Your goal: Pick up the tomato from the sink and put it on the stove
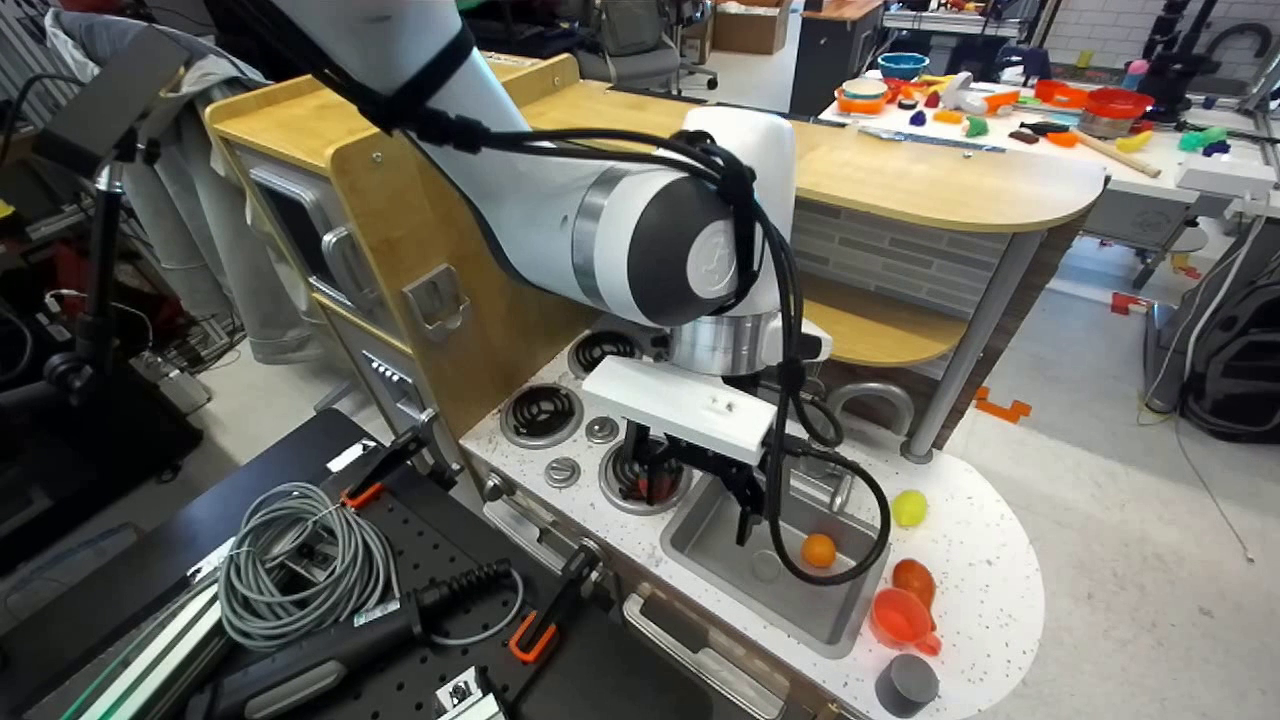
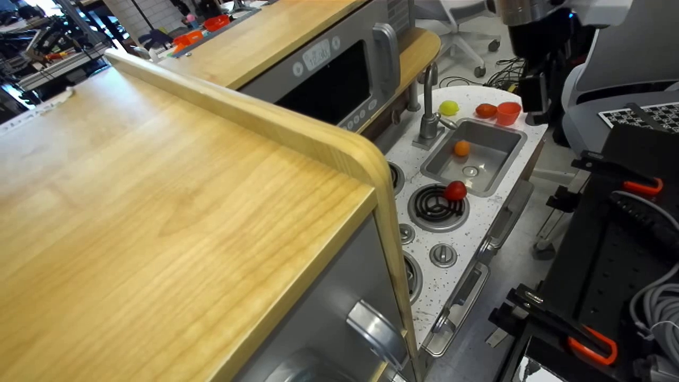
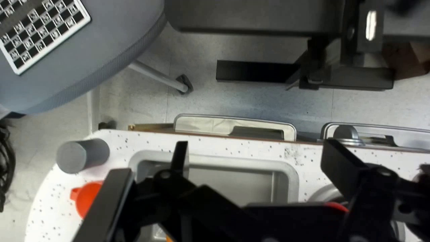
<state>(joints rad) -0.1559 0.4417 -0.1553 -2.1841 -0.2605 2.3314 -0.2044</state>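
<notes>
1. We see the tomato on the stove burner nearest the sink — at its sink-side edge.
2. Our pincer hangs above the surface — jaws spread wide.
3. We spot an orange inside the sink.

We see a smooth white arm in an exterior view, a silver-grey band edging its rounded dark-grey cap; on the cap's face sits a pale disc bearing an emblem. Black cables, bunched with ties, run past the arm's edges; a black strap wraps it. We find a shiny metal collar and a white bar, dark specks toward its cable-side edge. Our gripper is black; the wrist view gives us blocky fingers with sharp corners and a round screw head. In an exterior view a tiny blue light glows at the black housing's edge.
</notes>
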